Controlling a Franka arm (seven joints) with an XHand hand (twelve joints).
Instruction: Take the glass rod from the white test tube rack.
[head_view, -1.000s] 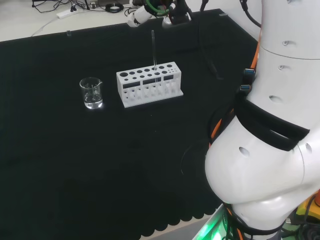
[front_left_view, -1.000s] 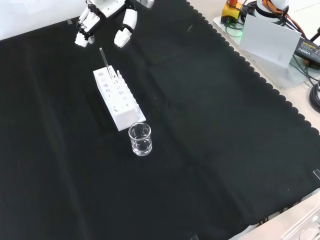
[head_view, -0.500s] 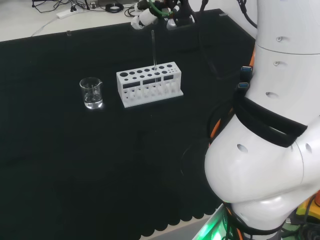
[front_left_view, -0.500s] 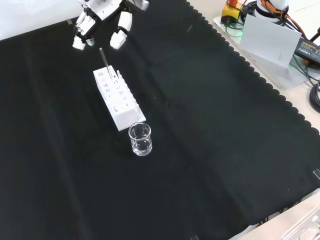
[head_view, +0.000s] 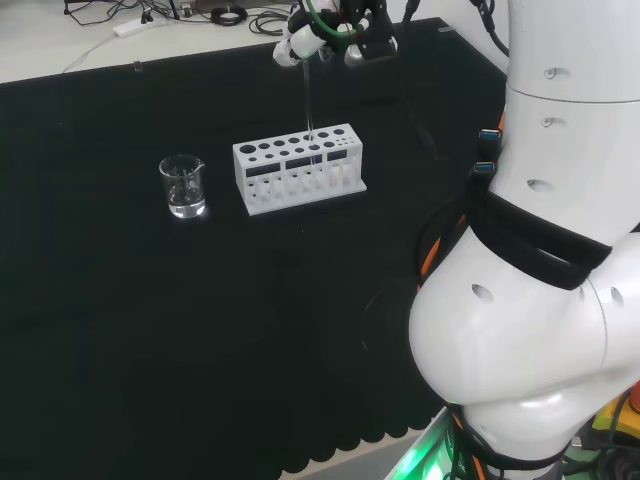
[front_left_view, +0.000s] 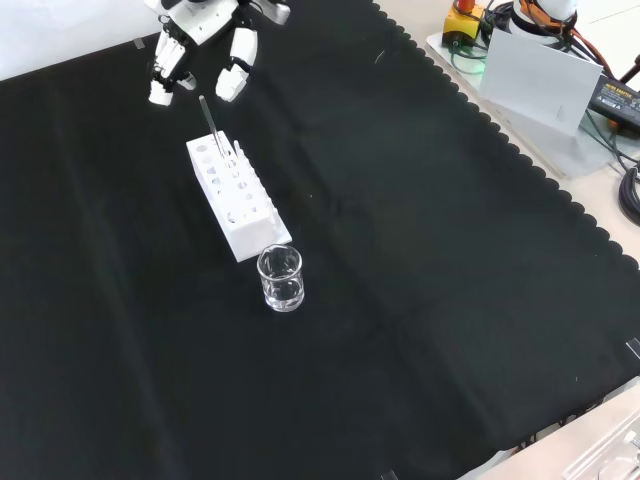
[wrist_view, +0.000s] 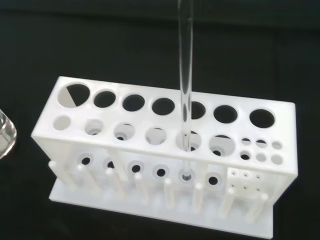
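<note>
A white test tube rack (head_view: 299, 167) (front_left_view: 235, 198) (wrist_view: 165, 150) stands on the black cloth. A clear glass rod (head_view: 308, 100) (front_left_view: 210, 125) (wrist_view: 185, 80) stands upright in one of the rack's holes, toward its right end in the head view. The black and white hand (head_view: 335, 25) (front_left_view: 200, 45) hovers at the rod's top, fingers apart and pointing down, one on each side of the rod's tip in the front view. The rod's top end is between the fingers, but the hand does not touch the rod.
A small clear glass beaker (head_view: 184, 187) (front_left_view: 281, 277) stands left of the rack in the head view, its rim at the wrist view's edge (wrist_view: 6, 137). The arm's big white links (head_view: 540, 250) rise at the head view's right. Cables and equipment lie past the cloth's edge (front_left_view: 540, 60).
The hand has shifted to the right in the head view, closing in over the top of the rod. Rod, rack and beaker stay where they were.
</note>
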